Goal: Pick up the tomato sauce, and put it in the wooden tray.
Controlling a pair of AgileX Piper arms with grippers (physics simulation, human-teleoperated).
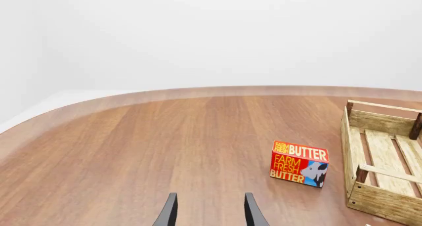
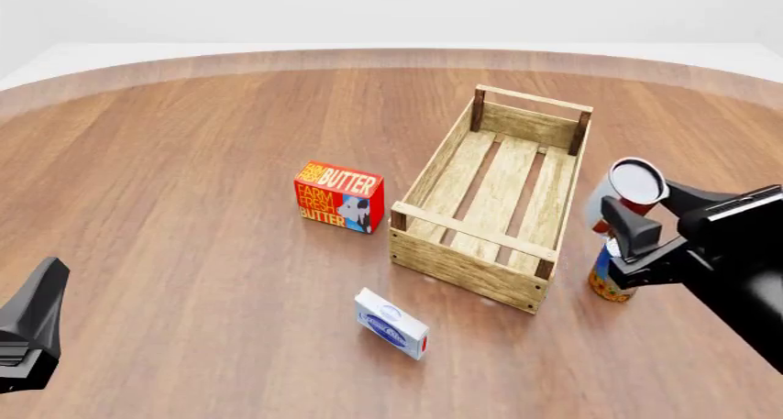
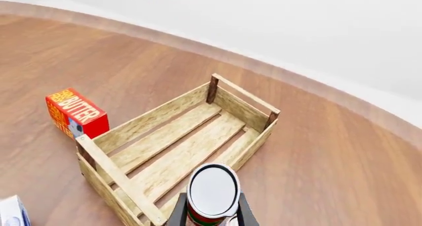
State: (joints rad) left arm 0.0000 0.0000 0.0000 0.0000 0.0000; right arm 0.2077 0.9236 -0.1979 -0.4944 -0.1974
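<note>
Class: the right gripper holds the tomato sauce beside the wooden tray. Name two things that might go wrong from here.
1. The right gripper grips the tomato sauce tilted, lid facing the camera, so it may land on its side and roll.
2. In the front view the can seems to sit outside the tray's right wall; releasing now would likely miss, and it might knock over the other can standing just below.

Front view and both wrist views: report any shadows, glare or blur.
Front view: sharp, flat light, only faint soft shadows under the butter box and wooden tray. Left wrist view: crisp, no glare on the table. Right wrist view: the tomato sauce lid reads evenly pale, without hard highlights, nothing blurred.
</note>
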